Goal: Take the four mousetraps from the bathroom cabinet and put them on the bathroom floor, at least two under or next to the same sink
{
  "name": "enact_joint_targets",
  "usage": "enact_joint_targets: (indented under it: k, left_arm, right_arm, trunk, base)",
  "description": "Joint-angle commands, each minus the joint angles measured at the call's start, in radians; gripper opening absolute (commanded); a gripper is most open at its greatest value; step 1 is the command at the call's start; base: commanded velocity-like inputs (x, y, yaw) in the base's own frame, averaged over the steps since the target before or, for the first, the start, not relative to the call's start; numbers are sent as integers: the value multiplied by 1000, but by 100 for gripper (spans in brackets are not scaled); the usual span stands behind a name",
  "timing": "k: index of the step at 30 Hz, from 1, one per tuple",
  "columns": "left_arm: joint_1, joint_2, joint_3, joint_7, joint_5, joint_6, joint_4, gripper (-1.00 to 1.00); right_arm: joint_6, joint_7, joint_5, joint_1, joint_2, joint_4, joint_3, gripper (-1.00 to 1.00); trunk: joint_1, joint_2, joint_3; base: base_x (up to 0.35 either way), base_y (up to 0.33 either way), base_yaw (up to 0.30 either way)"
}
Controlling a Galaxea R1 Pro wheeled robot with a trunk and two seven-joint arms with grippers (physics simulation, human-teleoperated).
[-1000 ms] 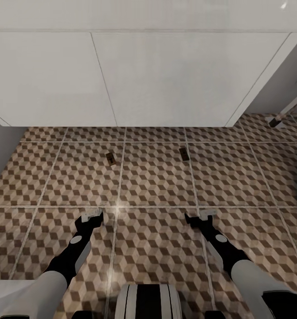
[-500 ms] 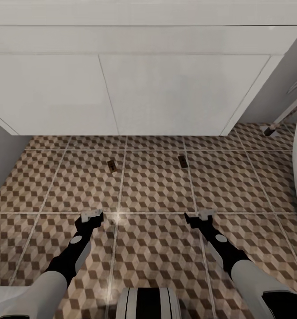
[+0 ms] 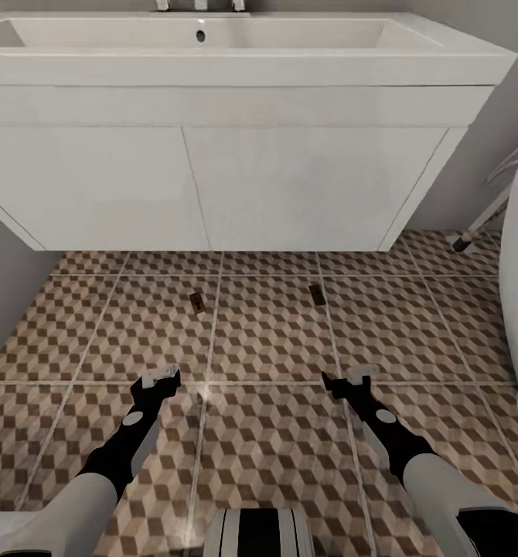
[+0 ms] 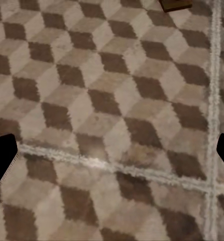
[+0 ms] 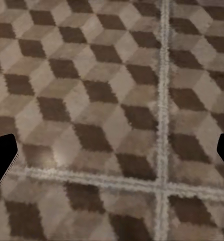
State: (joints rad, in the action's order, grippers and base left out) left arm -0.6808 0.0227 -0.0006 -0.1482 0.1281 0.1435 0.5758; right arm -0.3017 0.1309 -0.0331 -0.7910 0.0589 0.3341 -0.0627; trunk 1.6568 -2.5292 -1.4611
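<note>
The black two-fingered left gripper (image 3: 159,379) hangs low over the cube-patterned brown, beige and white tiled bathroom floor (image 3: 267,433), empty. In the left wrist view its dark fingertips (image 4: 2,155) sit at opposite edges of the picture, spread wide with only tile between them. The black right gripper (image 3: 350,380) is likewise empty and spread apart, its fingertips (image 5: 1,153) far apart over a crossing of pale grout lines.

Ahead of the left gripper, a small flat tan-brown mousetrap (image 3: 197,301) lies on the floor; its edge shows in the left wrist view (image 4: 176,4). A second small brown mousetrap (image 3: 317,294) lies ahead of the right gripper, well apart from the first. Both rest just in front of the wide white straight-edged sink (image 3: 212,46) with its white vanity fronts (image 3: 212,186).
</note>
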Motion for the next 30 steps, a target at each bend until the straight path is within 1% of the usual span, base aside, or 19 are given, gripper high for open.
enact_joint_targets:
  k: [1,13,18,23,30]
  left_arm:
    - [0,0,-2,-2,10,4,-1,100]
    - [0,-1,-2,-2,13,4,-1,100]
    - [0,-5,-2,0,13,3,-1,100]
    - [0,-15,-2,-3,10,2,-2,100]
    - [0,-19,-1,-5,7,2,-2,100]
  right_arm:
    - [-4,-1,-3,0,1,-1,-6,100]
    - [-5,-1,0,0,1,-2,-10,100]
    - [-5,-1,-1,0,1,-4,-11,100]
    - [-4,1,2,0,1,-6,-12,100]
    - [-4,1,3,0,1,-6,-12,100]
  trunk:
    - [-1,0,3]
    - [-6,3,50]
    - [-8,4,69]
    - [-10,5,89]
    - [-14,7,116]
  base:
    - [0,0,0]
    - [0,0,0]
    - [0,0,0]
    - [0,0,0]
    - [0,0,0]
